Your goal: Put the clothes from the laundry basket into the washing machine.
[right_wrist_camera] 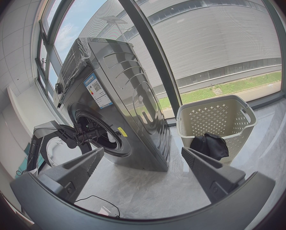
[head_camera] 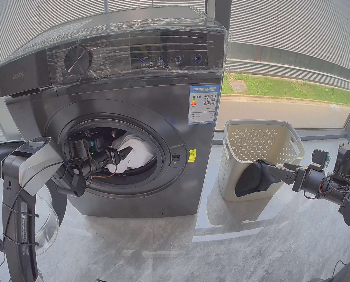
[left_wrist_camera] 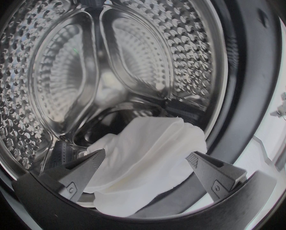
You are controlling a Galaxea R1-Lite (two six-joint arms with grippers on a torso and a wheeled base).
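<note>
The left gripper (left_wrist_camera: 146, 156) is sitting in the washing machine's (head_camera: 116, 98) door opening, its 2 fingers spread wide and gripping nothing. A white cloth (head_camera: 139, 153) is lying just ahead of them, at the drum's (left_wrist_camera: 66, 74) lip. The right gripper (right_wrist_camera: 142, 150) is hanging wide open, holding nothing. A black garment (head_camera: 255, 179) is draping over the laundry basket's (head_camera: 261, 138) front rim just ahead of it.

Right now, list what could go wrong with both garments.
1. The white cloth lies at the front of the drum, over the door seal; it may slip out or get pinched.
2. The black garment hangs over the front rim of the laundry basket; it could fall to the floor.
</note>
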